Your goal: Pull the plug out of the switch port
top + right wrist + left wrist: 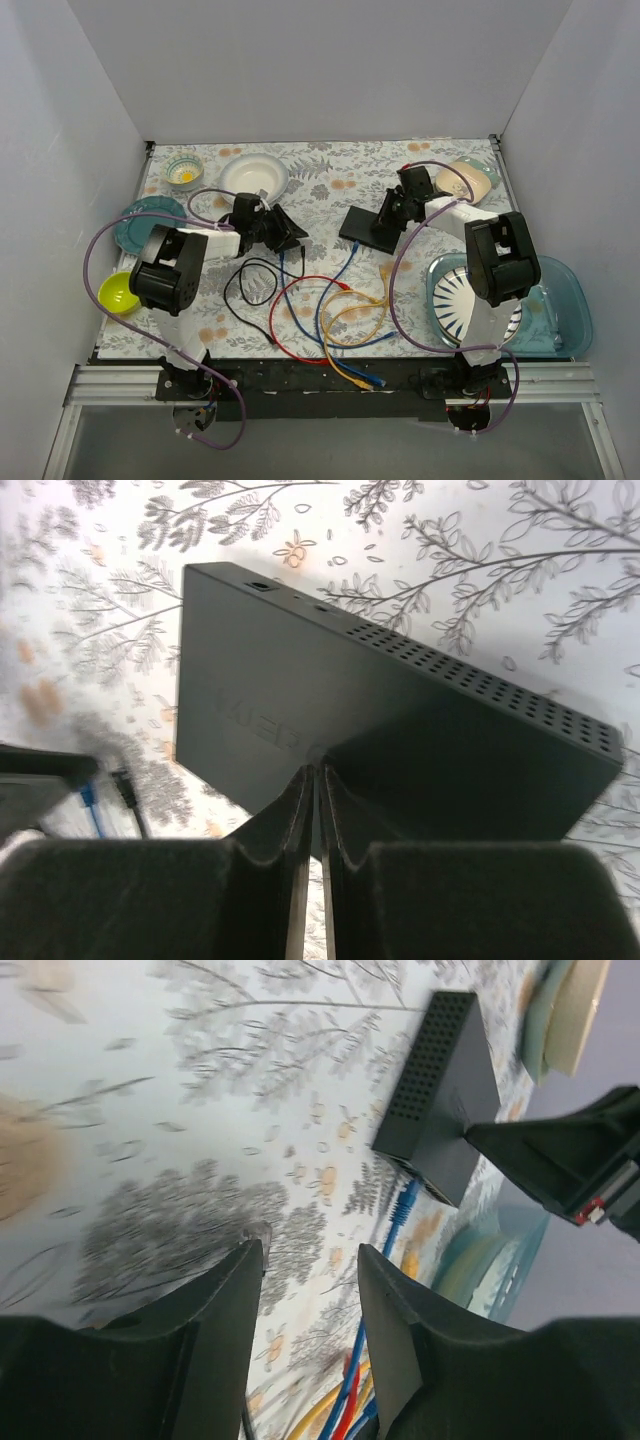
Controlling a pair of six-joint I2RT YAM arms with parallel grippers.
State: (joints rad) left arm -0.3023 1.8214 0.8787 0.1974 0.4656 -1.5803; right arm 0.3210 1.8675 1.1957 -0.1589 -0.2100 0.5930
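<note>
The switch [368, 228] is lying flat on the floral counter [330, 170], and the wrist views are showing its perforated side wall. The right gripper [318, 772] is pressing its tips onto the switch's top face near one edge. Its jaws are standing narrow, all but closed, with nothing between them.

The left gripper [310, 1260] is hovering to the left of the switch, apart from it. Its jaws are standing wide with the counter's cloth and some cables on it showing in the gap, so it is holding nothing.

A blue cable [398, 1222] is running up to the edge of the switch that is turned toward the arm bases. Its plug end is lying right at that edge. I cannot tell whether the plug is sitting in a port or just outside it.

Nearer the arm bases than the switch, a red cable [300, 279], a yellow cable [362, 305] and a black cable [250, 262] are lying in loose loops. To the right of the switch and nearer the bases, a striped plate [455, 300] is resting in a teal tray [570, 310].
</note>
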